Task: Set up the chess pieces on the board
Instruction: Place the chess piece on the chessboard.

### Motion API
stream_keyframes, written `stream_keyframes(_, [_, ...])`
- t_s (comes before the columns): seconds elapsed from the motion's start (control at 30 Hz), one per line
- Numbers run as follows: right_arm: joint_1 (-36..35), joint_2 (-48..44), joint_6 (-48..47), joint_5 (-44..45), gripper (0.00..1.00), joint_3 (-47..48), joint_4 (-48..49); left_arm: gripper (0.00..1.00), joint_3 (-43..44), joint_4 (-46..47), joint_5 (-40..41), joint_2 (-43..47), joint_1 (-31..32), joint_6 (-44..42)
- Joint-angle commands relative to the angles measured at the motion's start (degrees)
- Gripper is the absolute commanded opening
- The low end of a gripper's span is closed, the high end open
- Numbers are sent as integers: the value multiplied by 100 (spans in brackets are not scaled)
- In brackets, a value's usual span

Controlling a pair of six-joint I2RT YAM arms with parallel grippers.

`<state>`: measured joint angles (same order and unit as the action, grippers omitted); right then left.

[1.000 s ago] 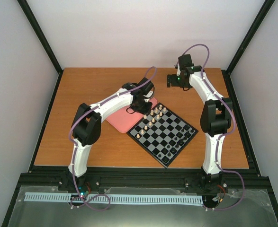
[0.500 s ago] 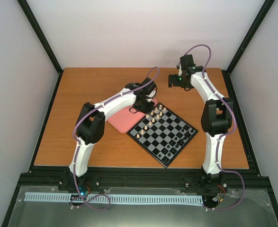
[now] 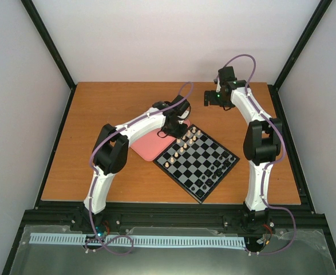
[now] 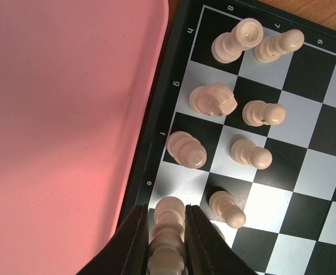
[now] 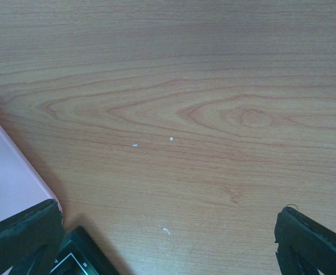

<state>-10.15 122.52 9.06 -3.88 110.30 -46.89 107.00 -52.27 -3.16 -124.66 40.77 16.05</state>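
My left gripper [image 4: 166,247] clamps a cream piece [image 4: 168,226] at the far-left edge of the board [image 4: 156,143], just beside the pink tray [image 4: 70,114], among other cream pieces [image 4: 213,100]. My right gripper [image 5: 165,238] hangs wide open over the table [image 5: 185,86], far right.

A pink rounded plastic tray [image 3: 146,146] lies flat on the brown wood-grain counter [image 3: 99,120], near its middle. A few tiny white specks [image 5: 172,138] dot the counter's bare surface.
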Motion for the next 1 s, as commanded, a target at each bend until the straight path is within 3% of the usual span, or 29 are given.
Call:
stream_keyframes(0.0, [48,-167,-17,-42,100,-27,67,7,96,134,34,-70,93,74])
stream_keyframes(0.83, [53,-186,-15,-85,100,-82,80,12,-89,270,114,-181,150,135])
stream_keyframes(0.97, [48,-180,-10,-95,100,-86,80,17,-117,291,99,-193,169,135])
